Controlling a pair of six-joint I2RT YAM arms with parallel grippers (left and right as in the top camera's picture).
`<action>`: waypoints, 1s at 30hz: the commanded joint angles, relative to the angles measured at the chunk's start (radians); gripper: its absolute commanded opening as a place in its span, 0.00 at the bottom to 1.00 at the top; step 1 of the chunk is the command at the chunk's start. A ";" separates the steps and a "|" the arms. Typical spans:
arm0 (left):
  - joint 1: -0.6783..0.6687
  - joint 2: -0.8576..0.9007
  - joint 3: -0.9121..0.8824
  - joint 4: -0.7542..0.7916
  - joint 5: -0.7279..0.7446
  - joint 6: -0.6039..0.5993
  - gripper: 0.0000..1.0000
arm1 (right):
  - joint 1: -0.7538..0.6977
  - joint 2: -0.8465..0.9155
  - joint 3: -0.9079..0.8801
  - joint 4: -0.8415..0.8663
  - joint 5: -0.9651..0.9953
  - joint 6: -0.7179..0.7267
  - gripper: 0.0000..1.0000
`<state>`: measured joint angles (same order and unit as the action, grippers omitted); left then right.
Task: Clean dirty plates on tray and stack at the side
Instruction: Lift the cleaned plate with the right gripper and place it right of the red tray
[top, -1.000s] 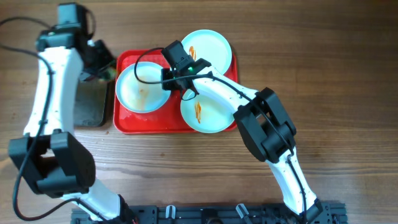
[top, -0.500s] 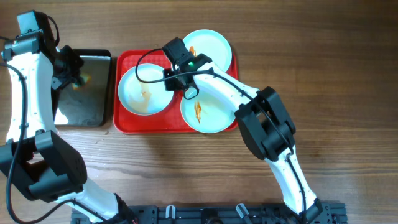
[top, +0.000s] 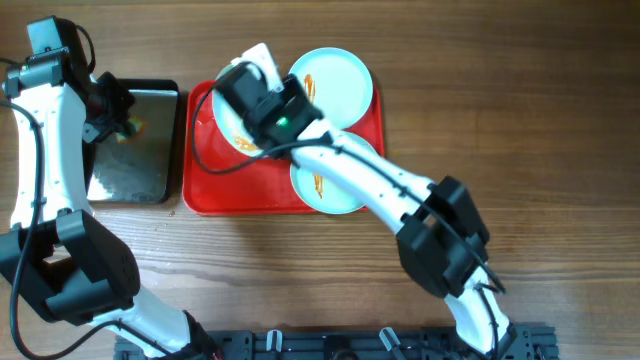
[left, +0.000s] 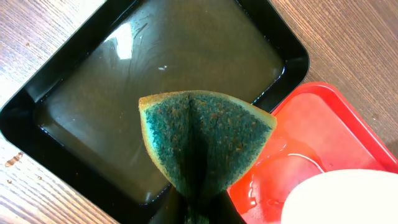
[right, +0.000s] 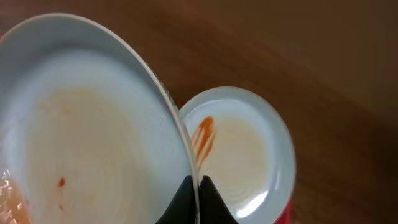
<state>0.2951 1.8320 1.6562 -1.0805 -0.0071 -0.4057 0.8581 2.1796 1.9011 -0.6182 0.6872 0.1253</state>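
A brown wood-grain table (top: 560, 150) fills the background.

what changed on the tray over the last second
The right gripper, shut on the left plate at its rim, lifted it off the tray and tilted it. The left gripper, holding the sponge, first drew leftward from the tray's edge over the black pan, then held. The back plate and front plate stayed put.
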 joint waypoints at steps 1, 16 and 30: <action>0.005 0.002 -0.002 0.003 -0.010 0.009 0.04 | 0.069 -0.031 0.024 0.027 0.329 -0.040 0.04; 0.005 0.002 -0.002 0.006 -0.009 0.009 0.04 | 0.135 -0.035 0.024 0.116 0.435 -0.156 0.04; -0.065 0.002 -0.002 0.003 0.017 0.009 0.04 | -0.631 -0.235 0.011 -0.385 -0.797 0.114 0.04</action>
<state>0.2523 1.8324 1.6562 -1.0775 -0.0021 -0.4057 0.3866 1.9537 1.9133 -0.9279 0.0772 0.2108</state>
